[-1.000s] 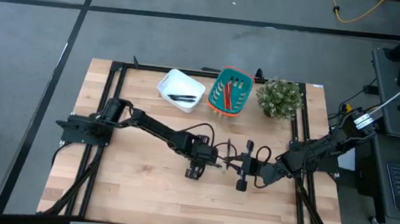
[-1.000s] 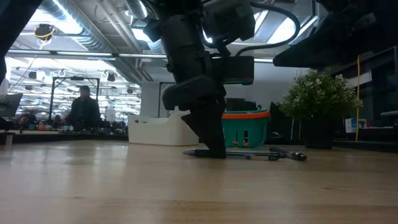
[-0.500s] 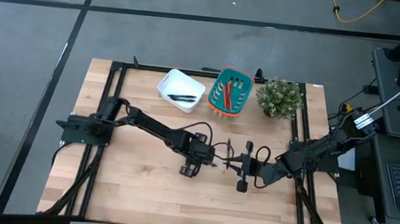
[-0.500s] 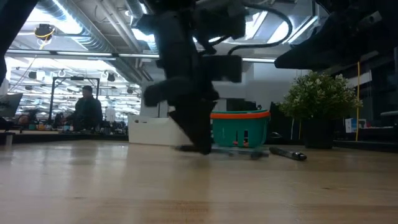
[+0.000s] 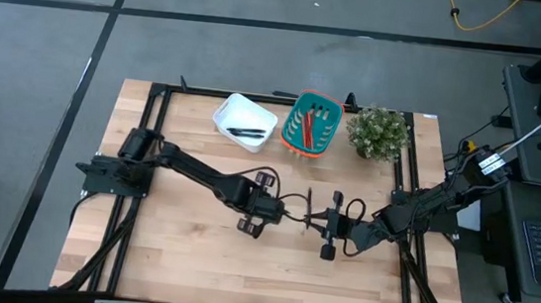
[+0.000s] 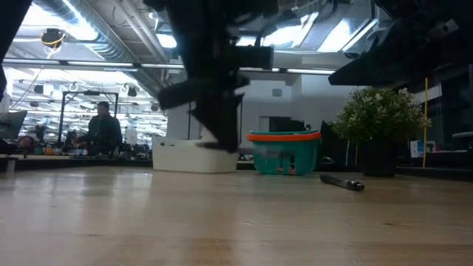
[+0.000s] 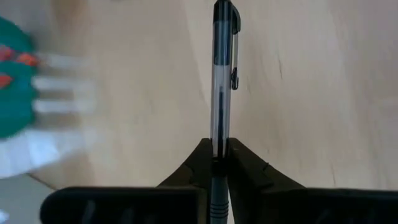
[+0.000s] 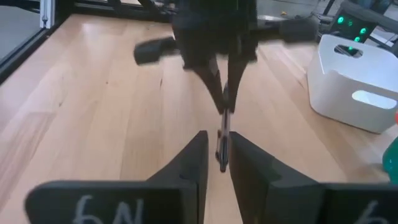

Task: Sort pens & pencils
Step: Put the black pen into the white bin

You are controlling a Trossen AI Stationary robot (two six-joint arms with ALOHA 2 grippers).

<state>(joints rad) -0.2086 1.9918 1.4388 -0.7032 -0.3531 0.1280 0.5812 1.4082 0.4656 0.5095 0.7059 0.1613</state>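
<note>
1. The left hand (image 5: 266, 218) sits near the middle of the counter (image 5: 180, 262) in the high view, its fingers (image 7: 200, 163) pinching a clear-barrelled pen (image 7: 221, 81) that sticks out ahead of them.
2. In the low view that hand (image 6: 222, 144) hangs above the wood.
3. The right hand (image 5: 316, 219) lies just right of centre; its fingers (image 8: 193, 163) stand narrowly apart, gripping nothing I can make out.
4. Another pen (image 6: 341, 182) lies on the counter at the right of the low view.
5. Upper centre of the high view, black pens (image 5: 245, 132) lie in a white bin (image 5: 234, 110), and red pencils (image 5: 308, 128) in a teal basket (image 5: 333, 106) beside a plant (image 5: 379, 132).
</note>
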